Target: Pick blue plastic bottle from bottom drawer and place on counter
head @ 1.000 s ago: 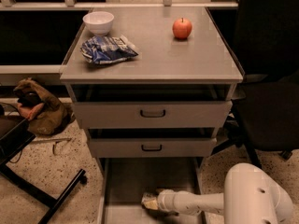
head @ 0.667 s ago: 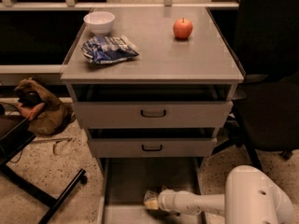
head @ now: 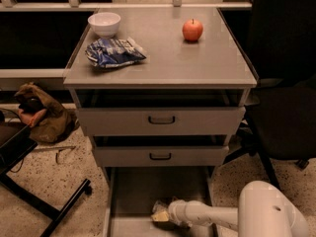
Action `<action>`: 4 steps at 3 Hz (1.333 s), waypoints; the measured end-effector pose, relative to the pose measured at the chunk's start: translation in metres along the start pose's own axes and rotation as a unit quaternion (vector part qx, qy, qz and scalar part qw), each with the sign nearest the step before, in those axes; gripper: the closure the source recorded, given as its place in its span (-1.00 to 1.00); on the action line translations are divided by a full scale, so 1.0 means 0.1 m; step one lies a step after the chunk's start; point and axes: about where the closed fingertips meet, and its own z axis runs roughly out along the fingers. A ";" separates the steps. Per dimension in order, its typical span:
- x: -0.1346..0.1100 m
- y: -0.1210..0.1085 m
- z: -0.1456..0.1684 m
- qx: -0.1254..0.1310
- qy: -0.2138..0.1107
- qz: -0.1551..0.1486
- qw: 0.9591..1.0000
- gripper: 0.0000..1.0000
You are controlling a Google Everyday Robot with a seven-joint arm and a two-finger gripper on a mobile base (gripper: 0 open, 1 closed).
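Bottom drawer pulled out beneath two shut drawer fronts. White arm reaches in from lower right. Gripper sits low over drawer floor, near middle of tray. Grip state: cannot tell. Blue plastic bottle shows only as small pale shape at gripper tip, inside drawer, touching or just beside gripper; long axis and pointing direction cannot be told. Counter holds white bowl, blue-and-white snack bag, red apple.
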 end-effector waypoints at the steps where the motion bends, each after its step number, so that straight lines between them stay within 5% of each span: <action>1: 0.00 0.00 0.00 0.000 0.000 0.000 1.000 -0.16; 3: -0.02 0.00 -0.02 0.000 0.000 0.000 1.000 0.77; 4: -0.47 0.00 -0.27 0.000 -0.009 -0.003 1.000 1.00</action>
